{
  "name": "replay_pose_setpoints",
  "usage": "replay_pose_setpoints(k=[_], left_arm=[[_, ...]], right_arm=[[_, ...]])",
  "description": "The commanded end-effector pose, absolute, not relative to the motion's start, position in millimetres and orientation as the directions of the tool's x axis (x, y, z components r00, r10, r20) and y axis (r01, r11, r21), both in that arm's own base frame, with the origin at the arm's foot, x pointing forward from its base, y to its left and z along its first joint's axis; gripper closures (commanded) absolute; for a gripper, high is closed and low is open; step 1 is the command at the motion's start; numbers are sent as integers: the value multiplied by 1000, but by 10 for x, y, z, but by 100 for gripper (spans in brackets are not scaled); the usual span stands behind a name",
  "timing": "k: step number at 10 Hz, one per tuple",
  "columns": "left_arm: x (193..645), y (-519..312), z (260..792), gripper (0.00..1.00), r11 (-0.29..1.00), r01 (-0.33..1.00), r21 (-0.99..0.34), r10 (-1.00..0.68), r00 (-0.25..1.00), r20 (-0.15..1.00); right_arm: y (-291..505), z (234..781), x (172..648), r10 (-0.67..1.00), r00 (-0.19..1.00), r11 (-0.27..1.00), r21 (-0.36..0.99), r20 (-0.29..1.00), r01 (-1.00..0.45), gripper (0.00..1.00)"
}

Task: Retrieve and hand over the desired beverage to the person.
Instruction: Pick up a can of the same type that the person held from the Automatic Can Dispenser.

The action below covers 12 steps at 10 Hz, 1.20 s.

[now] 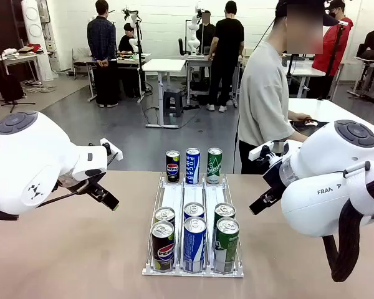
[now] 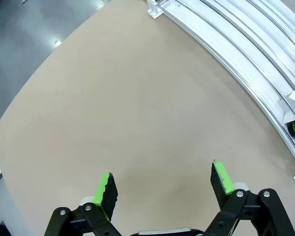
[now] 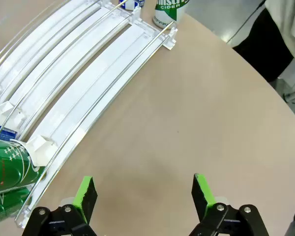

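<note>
A white three-lane rack [image 1: 193,198] stands mid-table with beverage cans at both ends of it. The near end holds black Pepsi cans [image 1: 163,246], blue Pocari cans [image 1: 194,243] and green cider cans [image 1: 225,244]. At the far end stand one Pepsi [image 1: 172,166], one Pocari [image 1: 192,165] and one green can [image 1: 214,165]. The person [image 1: 265,93] in light grey stands at the far right, turned sideways, hands on another table. My left gripper [image 2: 162,176] hovers open over bare tabletop left of the rack [image 2: 246,44]. Right of the rack [image 3: 88,73], my right gripper [image 3: 143,182] is open and holds nothing, with a green can [image 3: 10,167] close by.
Both white arms flank the rack, the left arm [image 1: 37,162] and the right arm [image 1: 330,180]. Brown tabletop [image 1: 68,249] lies bare on either side. The table's far edge runs just behind the rack. Other people and tables stand farther back in the room.
</note>
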State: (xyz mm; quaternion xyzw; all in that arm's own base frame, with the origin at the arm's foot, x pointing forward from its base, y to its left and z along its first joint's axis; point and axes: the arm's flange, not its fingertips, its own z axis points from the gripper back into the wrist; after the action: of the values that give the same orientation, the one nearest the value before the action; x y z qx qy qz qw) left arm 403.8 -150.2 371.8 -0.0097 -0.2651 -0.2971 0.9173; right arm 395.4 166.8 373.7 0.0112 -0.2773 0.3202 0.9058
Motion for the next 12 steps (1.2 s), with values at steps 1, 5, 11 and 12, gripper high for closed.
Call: replay_pose_setpoints(k=[1, 5, 11, 12], left_arm=[[4038, -1502, 3718, 0, 823, 550, 140, -540, 683, 492], [4038, -1502, 3718, 0, 823, 550, 140, -540, 683, 492], [4038, -1502, 3718, 0, 823, 550, 140, -540, 683, 492], [4038, -1502, 3718, 0, 823, 550, 140, -540, 683, 492]], right_arm=[[1668, 3737, 3954, 574, 641, 795, -157, 510, -586, 0], [1668, 3737, 3954, 574, 641, 795, -157, 510, -586, 0], [1668, 3737, 3954, 574, 641, 795, -157, 510, -586, 0], [1668, 3737, 3954, 574, 641, 795, -157, 510, -586, 0]])
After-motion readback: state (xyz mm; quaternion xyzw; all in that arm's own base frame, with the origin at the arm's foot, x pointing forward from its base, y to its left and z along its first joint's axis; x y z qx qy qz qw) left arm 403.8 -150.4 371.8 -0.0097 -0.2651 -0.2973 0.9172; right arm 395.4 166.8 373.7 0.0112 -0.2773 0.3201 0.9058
